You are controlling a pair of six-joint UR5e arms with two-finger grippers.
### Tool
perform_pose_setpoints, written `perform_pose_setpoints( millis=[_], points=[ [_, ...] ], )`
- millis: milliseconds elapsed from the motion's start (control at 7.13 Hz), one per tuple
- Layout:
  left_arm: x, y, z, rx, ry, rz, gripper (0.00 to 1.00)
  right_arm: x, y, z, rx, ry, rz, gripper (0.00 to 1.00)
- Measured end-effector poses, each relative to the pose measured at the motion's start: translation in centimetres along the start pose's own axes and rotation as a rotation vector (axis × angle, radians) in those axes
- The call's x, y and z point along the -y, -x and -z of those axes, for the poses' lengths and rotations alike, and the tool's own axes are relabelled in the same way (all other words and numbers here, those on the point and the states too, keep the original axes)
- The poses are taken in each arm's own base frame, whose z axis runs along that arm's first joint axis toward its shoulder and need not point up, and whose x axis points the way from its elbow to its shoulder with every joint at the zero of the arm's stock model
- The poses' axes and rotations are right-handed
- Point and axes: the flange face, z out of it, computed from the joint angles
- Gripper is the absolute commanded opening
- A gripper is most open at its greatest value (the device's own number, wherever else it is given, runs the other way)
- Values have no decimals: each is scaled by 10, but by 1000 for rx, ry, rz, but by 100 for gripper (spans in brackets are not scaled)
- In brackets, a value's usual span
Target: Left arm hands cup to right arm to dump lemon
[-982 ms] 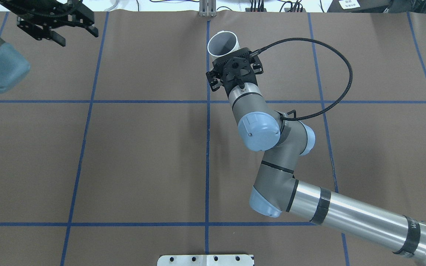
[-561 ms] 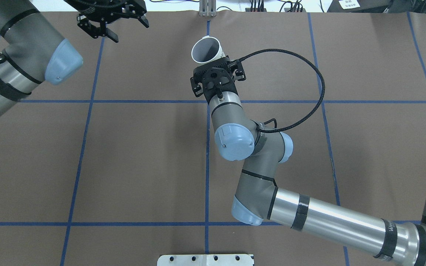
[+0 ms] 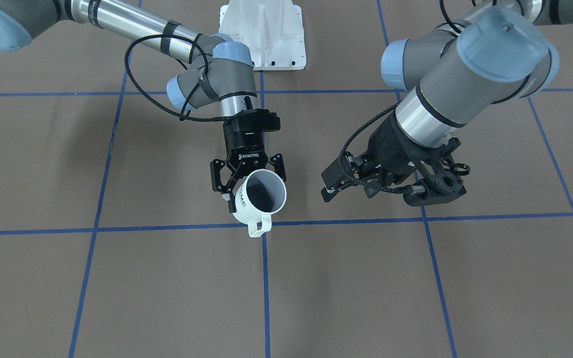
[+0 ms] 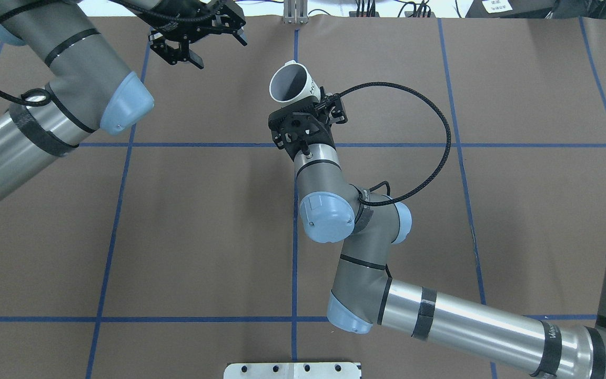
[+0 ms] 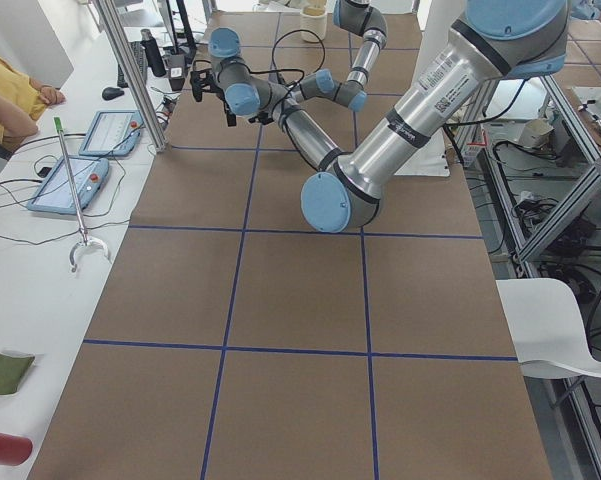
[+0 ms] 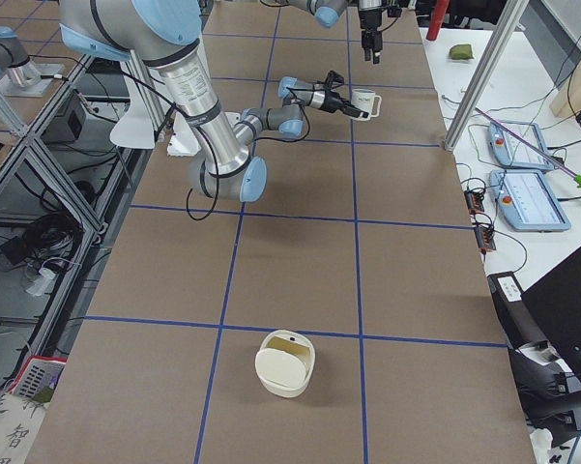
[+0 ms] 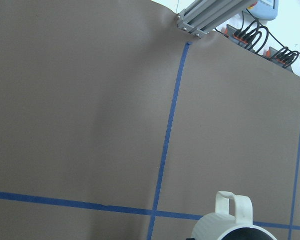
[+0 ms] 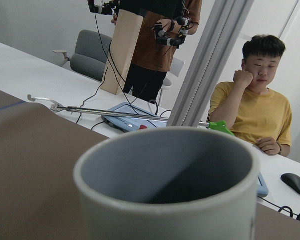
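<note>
The white cup [image 4: 292, 84] with "HOME" lettering is held off the table, tilted, its grey mouth toward the far left. My right gripper [image 4: 300, 102] is shut on its body; in the front view the fingers [image 3: 218, 180] flank the cup [image 3: 259, 199], handle pointing down. The right wrist view looks into the cup [image 8: 164, 180]; no lemon shows. My left gripper [image 4: 220, 52] is open and empty, to the cup's left, apart from it; it also shows in the front view [image 3: 330, 185]. The left wrist view catches the cup's handle [image 7: 232, 210].
The table [image 4: 177, 237] is brown paper with a blue tape grid. A cream container [image 6: 286, 362] stands on the table toward my right end. A metal post [image 4: 295, 10] stands at the far edge. Operators' desks with tablets [image 6: 527, 198] lie beyond it.
My left arm has swung in from the far left toward the cup, gripper still open. My right arm has carried the cup slightly leftward.
</note>
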Motion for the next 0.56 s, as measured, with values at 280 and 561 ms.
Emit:
perform_pose_setpoints(
  millis=[280, 561],
  points=[
    [-19, -8, -18, -5, 7, -23, 62, 4, 2, 2, 3, -4, 38, 0],
    [-34, -13, -29, -18, 25, -44, 51, 11, 8, 5, 12, -10, 32, 0]
  ],
)
